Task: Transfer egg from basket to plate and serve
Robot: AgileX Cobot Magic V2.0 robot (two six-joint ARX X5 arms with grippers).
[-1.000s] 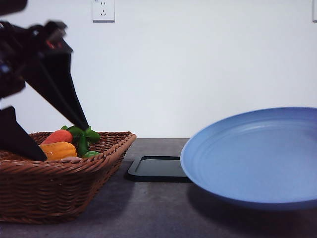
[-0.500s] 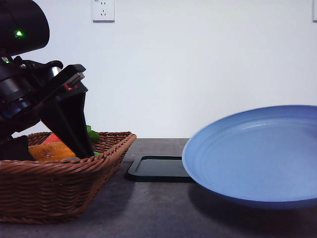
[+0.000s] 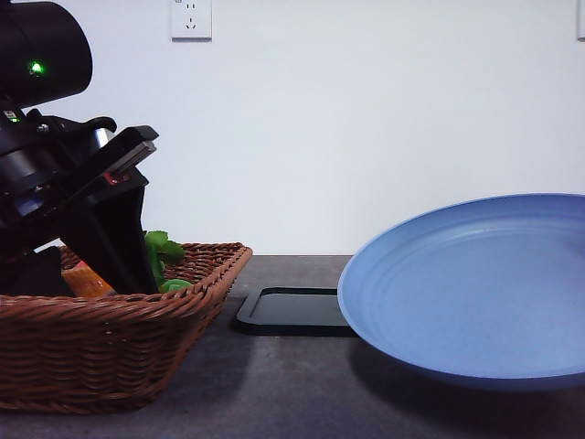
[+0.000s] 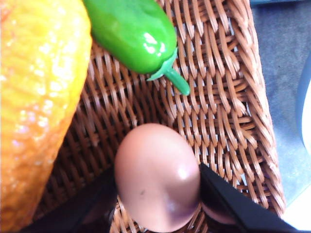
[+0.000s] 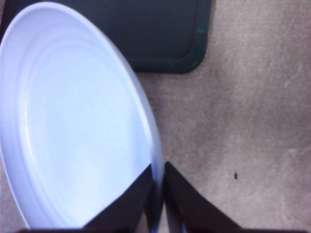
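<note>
The pinkish-brown egg (image 4: 158,177) lies on the woven floor of the wicker basket (image 4: 223,107) near its side wall. My left gripper (image 4: 158,199) reaches down into the basket (image 3: 110,338), one dark finger pressed against each side of the egg. In the front view the gripper (image 3: 87,270) dips behind the braided rim, which hides the egg. The light blue plate (image 3: 475,283) hangs tilted above the table at the right. My right gripper (image 5: 158,172) is shut on the plate's rim (image 5: 73,121).
A green pepper (image 4: 133,31) and a bumpy yellow-orange vegetable (image 4: 39,97) lie close beside the egg in the basket. Green leaves (image 3: 163,247) poke above the rim. A flat black tray (image 3: 288,309) sits on the grey table between basket and plate.
My left gripper has come down into the basket and its fingers have drawn in around the egg. The plate has barely moved.
</note>
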